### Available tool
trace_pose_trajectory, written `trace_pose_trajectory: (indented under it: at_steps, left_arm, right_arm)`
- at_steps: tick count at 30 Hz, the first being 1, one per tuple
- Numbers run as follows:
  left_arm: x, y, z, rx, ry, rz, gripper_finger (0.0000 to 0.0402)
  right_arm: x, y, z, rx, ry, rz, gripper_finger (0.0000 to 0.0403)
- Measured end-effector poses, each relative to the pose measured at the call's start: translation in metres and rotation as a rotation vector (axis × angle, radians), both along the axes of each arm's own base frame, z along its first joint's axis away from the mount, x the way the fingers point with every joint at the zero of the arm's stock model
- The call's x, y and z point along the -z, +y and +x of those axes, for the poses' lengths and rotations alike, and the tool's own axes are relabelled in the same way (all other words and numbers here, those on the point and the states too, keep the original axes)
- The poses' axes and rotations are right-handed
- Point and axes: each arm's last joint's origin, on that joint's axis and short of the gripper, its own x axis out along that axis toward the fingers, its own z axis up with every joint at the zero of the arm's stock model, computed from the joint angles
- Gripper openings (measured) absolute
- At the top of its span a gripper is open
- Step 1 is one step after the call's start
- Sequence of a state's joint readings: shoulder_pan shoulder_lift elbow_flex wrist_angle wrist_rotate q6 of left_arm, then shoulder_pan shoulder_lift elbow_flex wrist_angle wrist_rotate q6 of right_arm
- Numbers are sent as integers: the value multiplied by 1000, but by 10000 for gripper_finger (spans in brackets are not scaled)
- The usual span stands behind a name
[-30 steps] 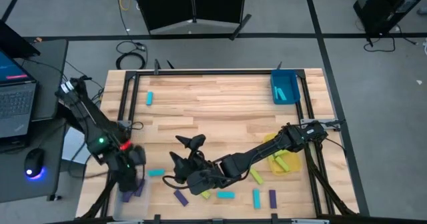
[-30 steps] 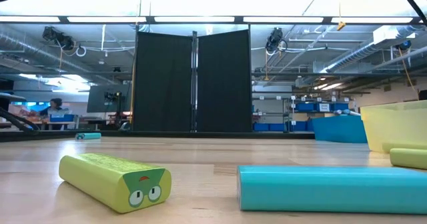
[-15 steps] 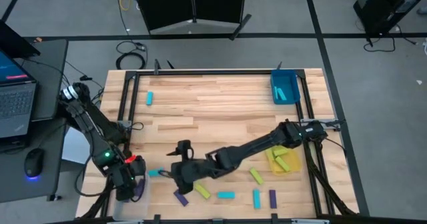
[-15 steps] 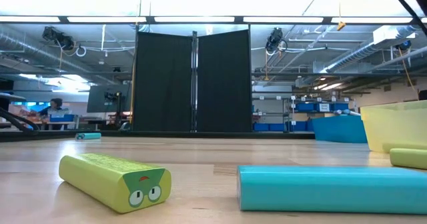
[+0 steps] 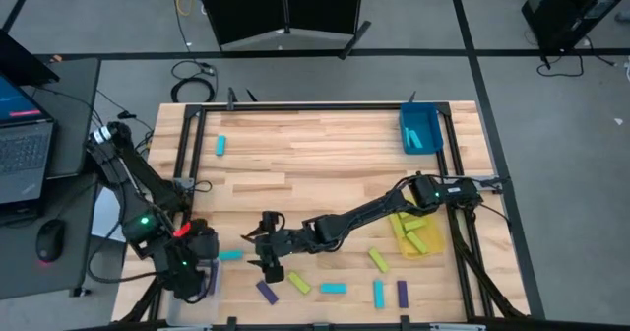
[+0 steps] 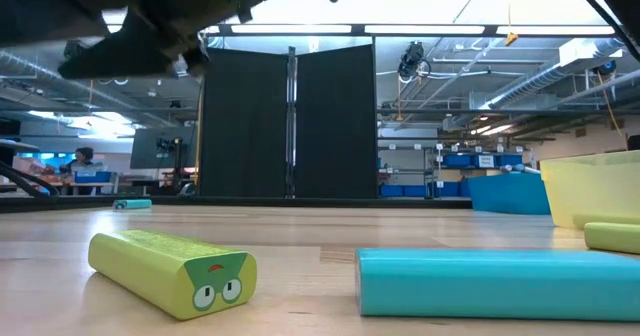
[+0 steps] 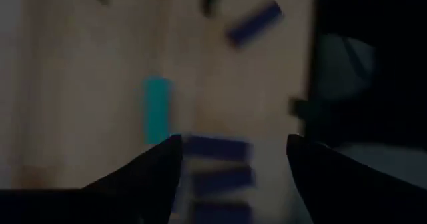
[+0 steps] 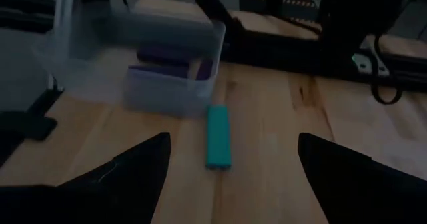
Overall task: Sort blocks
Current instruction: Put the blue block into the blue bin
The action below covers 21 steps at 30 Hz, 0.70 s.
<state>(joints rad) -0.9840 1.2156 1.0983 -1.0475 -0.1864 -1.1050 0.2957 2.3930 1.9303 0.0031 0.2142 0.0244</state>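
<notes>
Seen from above: a wooden table (image 5: 325,164) inside a dark frame, two dark arms reaching over its near half. Right arm stretched long and low from its base at the table's right edge, running leftward across the wood, elbow near the yellow tray (image 5: 417,234), wrist ending left of centre. Right gripper (image 5: 268,254) spread open with nothing between the fingers (image 8: 133,167), pointing toward the table's left edge, a cyan block (image 8: 218,137) lying flat on the wood just ahead of it and, beyond that, a clear tray (image 8: 143,57) holding purple blocks (image 8: 167,67). Left arm folded at the table's near-left corner, bent sharply and pointing down over the clear tray. Left gripper (image 7: 233,161) open and empty, hanging over the purple blocks in the tray, the same cyan block on the wood nearby and a loose purple block (image 7: 253,23) farther off. Other blocks scattered along the near edge: a purple one (image 5: 267,292), a yellow-green one (image 5: 299,285), a cyan one (image 5: 333,289), another yellow-green (image 5: 378,260), an upright-lying cyan (image 5: 378,293) and a purple (image 5: 402,292). A lone cyan block (image 5: 221,146) far left near the back. Blue tray (image 5: 420,129) at the far right corner with cyan blocks inside. Yellow-green blocks lying in the yellow tray. From table height: a yellow-green block (image 6: 172,267) with a cartoon face on its end and a cyan block (image 6: 495,281) close up, dark arm parts overhead.
</notes>
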Motion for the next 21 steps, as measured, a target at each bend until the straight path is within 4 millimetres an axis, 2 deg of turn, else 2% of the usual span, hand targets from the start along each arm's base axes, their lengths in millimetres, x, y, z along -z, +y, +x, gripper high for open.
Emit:
trace_pose_trajectory:
  at_steps: [3,6,8,11,13,16,21]
  left_arm:
    - [6,9,0,-61,-37,124,264]
    - [17,16,5,-120,-40,175,255]
    - [26,20,10,-147,-38,188,254]
    - [40,26,14,-161,-20,207,255]
    - [50,29,18,-145,-12,200,260]
    - [61,34,25,-117,-4,190,272]
    - [78,39,40,-58,50,184,295]
  right_arm:
    - [1,-4,0,15,5,-6,338]
    - [-5,-5,-3,43,3,-76,338]
    - [-19,-5,-8,75,-9,-137,337]
    - [-62,-4,-27,128,-16,-220,334]
    - [-94,-3,-45,171,-22,-270,332]
    - [-128,-4,-82,243,-42,-355,331]
    - [-186,-15,-159,373,-156,-363,332]
